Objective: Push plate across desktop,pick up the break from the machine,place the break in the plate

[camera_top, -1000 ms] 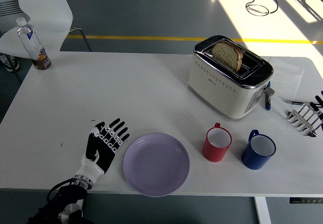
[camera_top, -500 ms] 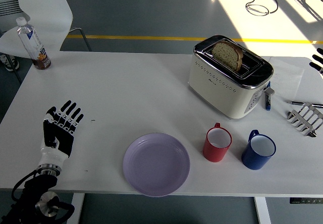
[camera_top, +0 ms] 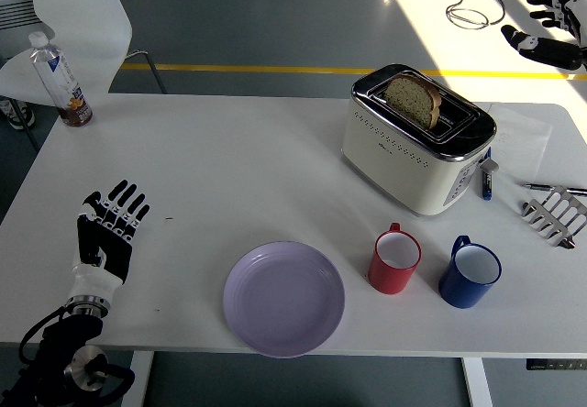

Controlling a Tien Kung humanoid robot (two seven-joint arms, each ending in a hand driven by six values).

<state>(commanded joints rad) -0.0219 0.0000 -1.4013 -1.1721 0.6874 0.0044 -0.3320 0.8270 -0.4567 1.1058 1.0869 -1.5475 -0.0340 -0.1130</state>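
A lilac plate (camera_top: 284, 298) sits near the table's front edge, at the middle. A cream toaster (camera_top: 417, 140) stands at the back right with a slice of bread (camera_top: 414, 100) upright in its slot. My left hand (camera_top: 107, 228) is held above the table at the front left, fingers spread, well left of the plate and holding nothing. My right hand (camera_top: 550, 24) is raised high at the upper right corner, above and to the right of the toaster, fingers spread and empty.
A red mug (camera_top: 395, 260) and a blue mug (camera_top: 469, 273) stand right of the plate. A metal rack (camera_top: 556, 217) and pens (camera_top: 486, 180) lie at the right edge. A bottle (camera_top: 61, 80) stands at the back left, with a white chair (camera_top: 73, 22) behind it.
My left hand moved from beside the plate out to the front left edge. My right hand rose from the table's right edge to high at the upper right.
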